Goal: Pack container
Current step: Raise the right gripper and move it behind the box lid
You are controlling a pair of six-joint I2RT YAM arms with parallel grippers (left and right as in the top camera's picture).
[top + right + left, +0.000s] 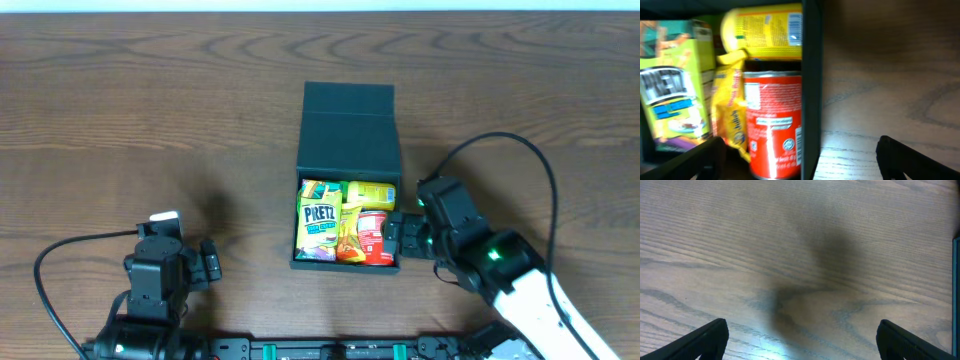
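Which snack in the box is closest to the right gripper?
The red can, pressed against the container wall beside the right gripper; the green Pretz packet sits across the box.

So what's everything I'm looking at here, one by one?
table: 1, brown wood, under everything
container: 1, dark teal-grey, centre, lid open
Pretz box: 1, green, container's left side
yellow canister: 1, yellow, container's far right
red can: 1, red, container's near right
orange bag: 1, yellow-orange, between Pretz box and red can
cables: 2, black, one per arm
left gripper: 1, black, open, over table, left of container
right gripper: 1, black, open, over container's right wall
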